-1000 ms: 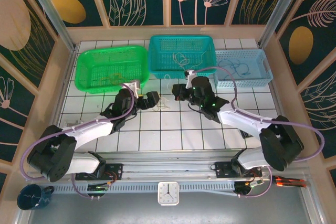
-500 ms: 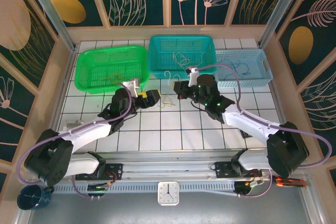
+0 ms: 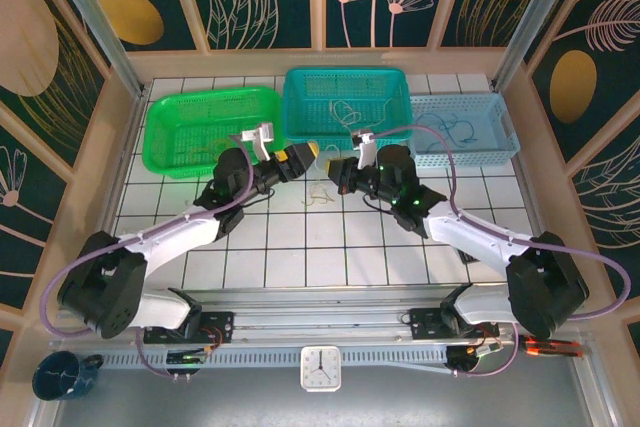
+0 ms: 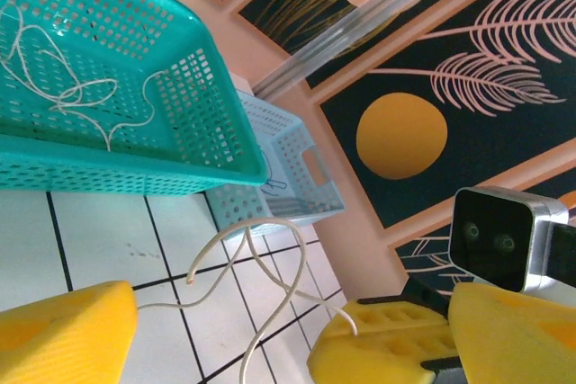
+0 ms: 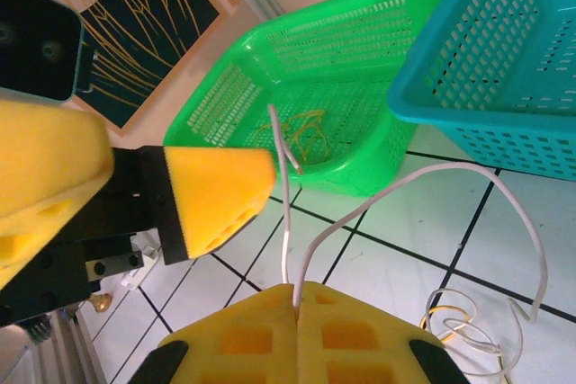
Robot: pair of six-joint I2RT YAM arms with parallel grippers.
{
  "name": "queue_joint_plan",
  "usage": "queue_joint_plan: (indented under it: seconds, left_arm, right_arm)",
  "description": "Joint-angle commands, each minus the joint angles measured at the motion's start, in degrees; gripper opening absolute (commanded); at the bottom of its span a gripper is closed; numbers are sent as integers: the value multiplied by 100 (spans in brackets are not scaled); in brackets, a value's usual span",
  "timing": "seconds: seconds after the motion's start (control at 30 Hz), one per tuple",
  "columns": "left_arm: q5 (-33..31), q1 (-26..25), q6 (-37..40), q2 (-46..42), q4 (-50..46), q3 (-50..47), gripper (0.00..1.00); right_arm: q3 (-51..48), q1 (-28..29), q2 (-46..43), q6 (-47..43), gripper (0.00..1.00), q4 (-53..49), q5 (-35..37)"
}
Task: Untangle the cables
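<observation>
Left hand (image 3: pixel 292 159) has swung up, spread apart; right hand (image 3: pixel 338 173) stays clamped on the white cable (image 5: pixel 286 240). Closing now risks pinching both strands, tightening the tangle (image 3: pixel 318 194).

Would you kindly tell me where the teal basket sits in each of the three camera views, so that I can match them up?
Top external: teal basket at top centre, between the green basket and the light blue basket.
Left wrist: teal basket in the upper left, its near wall slanting towards the middle.
Right wrist: teal basket in the upper right corner.
Shared landmark: the white tiled table just below its near wall.
</observation>
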Motion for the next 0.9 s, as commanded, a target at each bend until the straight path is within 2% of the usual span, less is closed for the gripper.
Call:
queue_joint_plan:
  seconds: [0.0,0.37,0.47,0.6,0.7,0.77,0.87]
  left_arm:
    - [283,31,-233,195,428,138,87]
    - [389,23,-367,665,744,247,76]
    - [437,5,-396,783,826,322,68]
    - [502,-21,-436,895,971,382,45]
    - [490,-23,-437,870,1016,422,16]
    - [477,-18,-362,829,925,501,0]
    - [477,-22,-201,710,667,708,0]
  right_arm:
    - [-72,-19,-116,-23,0,324,-174]
    - [-106,37,-85,46,0,423,-273]
    - [-115,54,-71,56,0,432,-279]
    - [-133,72,-20,74,0,460,-282]
    - [-164,72,11,57,0,435,-227]
    - [-217,62,-5,39,0,397,-124]
    - [-365,38,-64,14,26,388,-9]
